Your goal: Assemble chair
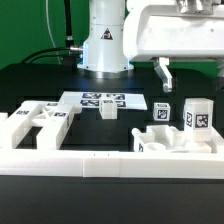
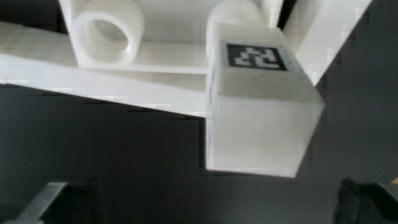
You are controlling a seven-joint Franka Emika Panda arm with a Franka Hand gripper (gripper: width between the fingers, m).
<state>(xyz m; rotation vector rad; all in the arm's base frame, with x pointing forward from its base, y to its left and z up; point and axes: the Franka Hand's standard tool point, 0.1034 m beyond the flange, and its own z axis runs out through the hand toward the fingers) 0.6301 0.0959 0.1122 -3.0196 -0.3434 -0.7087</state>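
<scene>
Chair body (image 1: 176,141), part-built, sits at exterior view's right. Gripper (image 2: 217,203) hovers right above it, jaws spread wide, gripping nothing. Tagged square post (image 2: 258,100) on the body looks upright, long axis pointing toward the gap between the fingers. A straight descent should straddle it.

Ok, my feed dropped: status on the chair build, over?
Fingers open, holding nothing. Tagged white post just below them, ungripped, next to the holed piece. Nothing between fingers and post.
</scene>
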